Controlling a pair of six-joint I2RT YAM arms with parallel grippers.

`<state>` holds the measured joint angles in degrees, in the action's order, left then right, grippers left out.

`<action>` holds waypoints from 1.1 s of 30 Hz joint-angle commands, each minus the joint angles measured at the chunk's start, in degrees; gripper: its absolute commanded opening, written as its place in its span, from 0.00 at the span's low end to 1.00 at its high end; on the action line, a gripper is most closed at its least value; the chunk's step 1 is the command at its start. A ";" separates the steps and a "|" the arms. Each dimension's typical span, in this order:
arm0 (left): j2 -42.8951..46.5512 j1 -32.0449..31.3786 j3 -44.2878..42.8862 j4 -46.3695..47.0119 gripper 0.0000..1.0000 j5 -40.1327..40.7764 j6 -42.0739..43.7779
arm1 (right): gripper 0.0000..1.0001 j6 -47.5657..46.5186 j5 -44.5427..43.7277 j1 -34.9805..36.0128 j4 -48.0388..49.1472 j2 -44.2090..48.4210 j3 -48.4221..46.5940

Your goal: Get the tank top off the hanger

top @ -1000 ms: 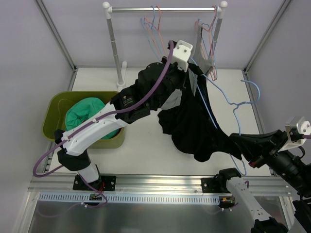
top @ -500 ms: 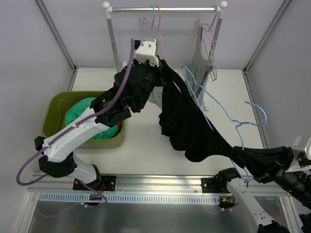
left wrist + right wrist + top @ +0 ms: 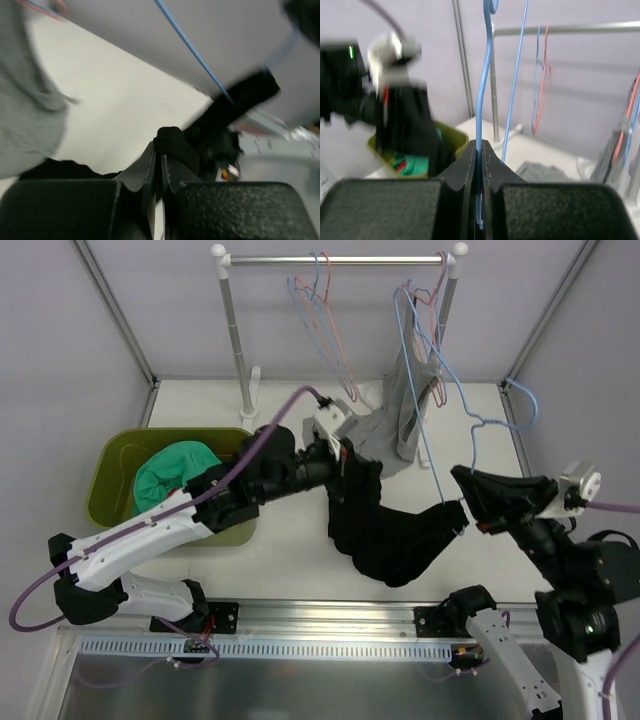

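The black tank top (image 3: 385, 525) hangs in the air over the table's middle, one strap stretched right. My left gripper (image 3: 345, 455) is shut on a fold of the black tank top (image 3: 172, 142) at its upper left. My right gripper (image 3: 462, 487) is shut on the blue wire hanger (image 3: 470, 410), which stands up toward the rail; the wire shows between the fingers in the right wrist view (image 3: 484, 80). The right end of the tank top reaches up to the right gripper's tip; whether it still hangs on the wire I cannot tell.
A clothes rail (image 3: 335, 258) at the back carries blue and red wire hangers (image 3: 318, 310) and a grey garment (image 3: 405, 415) drooping onto the table. A green bin (image 3: 115, 455) with a teal cloth (image 3: 175, 470) sits at the left.
My left gripper dropped from up near the rail down toward the table with the tank top. My right gripper swung back and inward with the blue hanger. The tank top went slack and sagged in the air.
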<state>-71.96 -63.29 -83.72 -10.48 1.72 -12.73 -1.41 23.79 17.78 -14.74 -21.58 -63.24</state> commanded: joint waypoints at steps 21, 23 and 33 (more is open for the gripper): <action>-12.50 -6.67 25.29 2.43 0.00 9.76 -17.33 | 0.00 -0.35 -16.85 0.24 3.16 -22.09 -8.65; -12.41 -6.50 23.18 -1.19 0.05 13.38 -17.41 | 0.00 0.53 -16.59 0.24 0.51 -24.72 -9.09; -3.38 -5.97 21.67 -9.12 0.70 19.29 -15.13 | 0.00 -0.26 -15.27 0.32 -3.28 -44.04 -20.85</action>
<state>-81.25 -69.54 -60.64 -16.93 17.08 -28.82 -1.69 8.34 17.78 -16.32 -61.30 -78.59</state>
